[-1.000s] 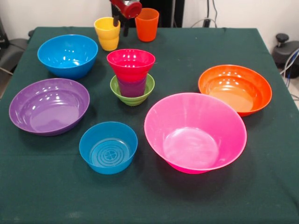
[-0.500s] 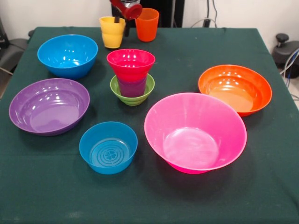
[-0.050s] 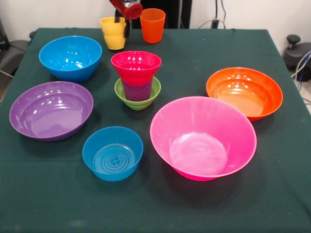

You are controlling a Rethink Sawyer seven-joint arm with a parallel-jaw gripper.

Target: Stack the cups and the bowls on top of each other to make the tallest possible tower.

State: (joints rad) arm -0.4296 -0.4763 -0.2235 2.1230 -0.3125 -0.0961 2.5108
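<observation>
Mostly cut off at the top, your gripper (image 3: pixel 122 24) grasps the yellow cup's (image 3: pixel 112 34) rim, one finger inside.

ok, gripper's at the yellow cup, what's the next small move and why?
Probably lift the yellow cup straight up. The gripper appears to have one jaw inside the cup's rim and one outside, so it looks gripped. The cup sits beside the orange cup, and the stack behind it in the task, topped by the red bowl, needs clearance before any sideways travel.
</observation>
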